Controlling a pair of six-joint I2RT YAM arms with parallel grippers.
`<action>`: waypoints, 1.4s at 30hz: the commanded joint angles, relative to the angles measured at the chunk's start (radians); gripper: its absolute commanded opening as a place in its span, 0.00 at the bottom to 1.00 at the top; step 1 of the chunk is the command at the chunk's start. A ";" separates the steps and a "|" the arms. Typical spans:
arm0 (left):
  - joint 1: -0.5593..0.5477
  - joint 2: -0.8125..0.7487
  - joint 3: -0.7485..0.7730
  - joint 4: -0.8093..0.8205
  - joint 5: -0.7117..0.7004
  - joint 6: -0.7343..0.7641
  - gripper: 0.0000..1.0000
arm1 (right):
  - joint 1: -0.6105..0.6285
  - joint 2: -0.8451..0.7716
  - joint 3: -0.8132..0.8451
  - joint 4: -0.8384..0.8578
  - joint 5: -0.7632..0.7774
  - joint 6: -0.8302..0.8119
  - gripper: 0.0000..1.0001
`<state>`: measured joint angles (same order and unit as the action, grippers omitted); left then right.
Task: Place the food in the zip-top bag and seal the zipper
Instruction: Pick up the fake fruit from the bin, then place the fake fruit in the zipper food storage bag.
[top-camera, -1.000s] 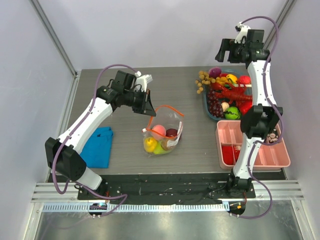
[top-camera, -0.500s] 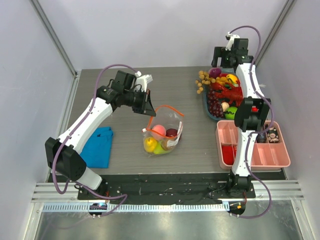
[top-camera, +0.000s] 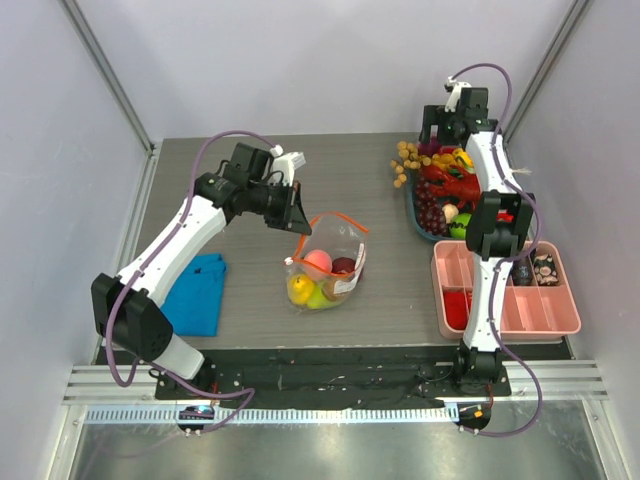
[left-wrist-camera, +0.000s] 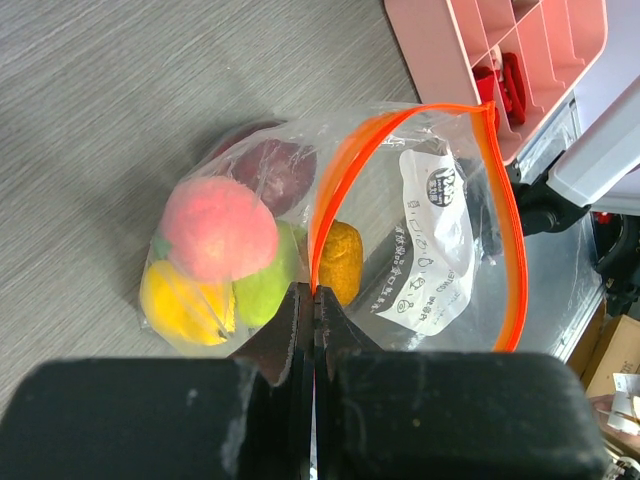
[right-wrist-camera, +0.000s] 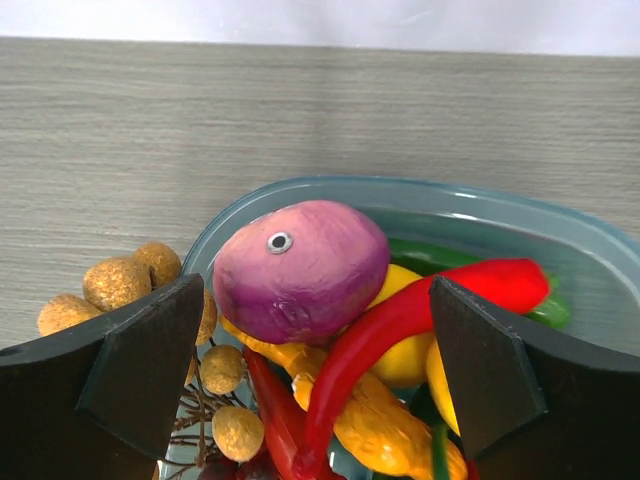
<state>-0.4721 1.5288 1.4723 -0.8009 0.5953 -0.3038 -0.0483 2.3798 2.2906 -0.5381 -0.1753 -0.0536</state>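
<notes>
The clear zip-top bag (top-camera: 330, 262) lies mid-table with its mouth open, holding a pink, a yellow, a green, a dark red and an orange toy food (left-wrist-camera: 220, 228). My left gripper (top-camera: 298, 212) is shut on the bag's orange-red zipper (left-wrist-camera: 325, 210) and holds that rim up. My right gripper (top-camera: 443, 128) is open over the far end of the blue bowl (right-wrist-camera: 560, 240); its jaws stand either side of a purple toy vegetable (right-wrist-camera: 302, 270), apart from it. A red chilli (right-wrist-camera: 400, 325) and yellow pieces lie beside the purple toy.
The blue bowl (top-camera: 412, 212) at the right back holds a red lobster (top-camera: 462, 187), grapes and more toys; a tan berry cluster (top-camera: 403, 163) hangs over its left rim. A pink compartment tray (top-camera: 560, 320) stands at the front right. A folded blue cloth (top-camera: 197, 292) lies front left.
My right arm has swung down and a little toward the front, lowering its open gripper over the far end of the bowl. The left gripper and the bag have stayed put.
</notes>
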 joint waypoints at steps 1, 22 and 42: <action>-0.003 0.010 -0.003 0.025 0.009 0.012 0.00 | 0.022 0.012 -0.017 0.041 -0.012 0.008 1.00; -0.005 0.011 0.003 0.022 0.001 0.020 0.00 | 0.005 -0.085 -0.030 0.069 0.053 -0.009 0.65; -0.003 -0.012 -0.026 0.057 0.012 -0.011 0.00 | -0.019 -0.698 -0.147 -0.077 -0.427 0.104 0.57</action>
<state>-0.4721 1.5436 1.4559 -0.7853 0.5953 -0.3099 -0.0719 1.8591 2.1899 -0.5510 -0.3412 -0.0273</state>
